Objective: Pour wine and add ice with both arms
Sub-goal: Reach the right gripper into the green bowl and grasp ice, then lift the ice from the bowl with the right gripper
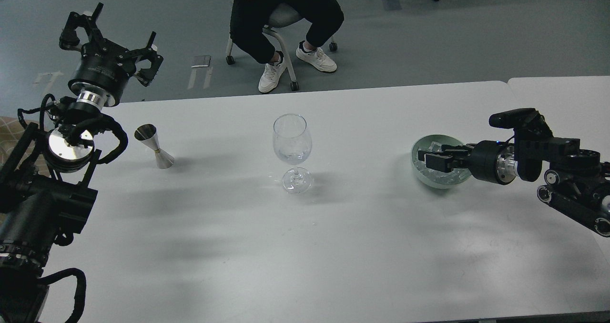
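A clear wine glass (292, 142) stands upright at the table's middle, with a little clear wine (291, 157) low in its bowl. A pale green bowl (441, 182) at the right holds a heap of clear ice cubes (432, 146). My right gripper (425, 160) reaches in from the right, with its tips down among the ice. Its dark fingers overlap, so I cannot tell how wide they stand. My left gripper (109, 33) is open and empty, raised past the table's far left edge. A steel jigger (155, 146) stands below it on the table.
The white table (305, 247) is bare in front of the glass. A second table (562, 92) adjoins at the right. A seated person (286, 13) on a wheeled chair is beyond the far edge.
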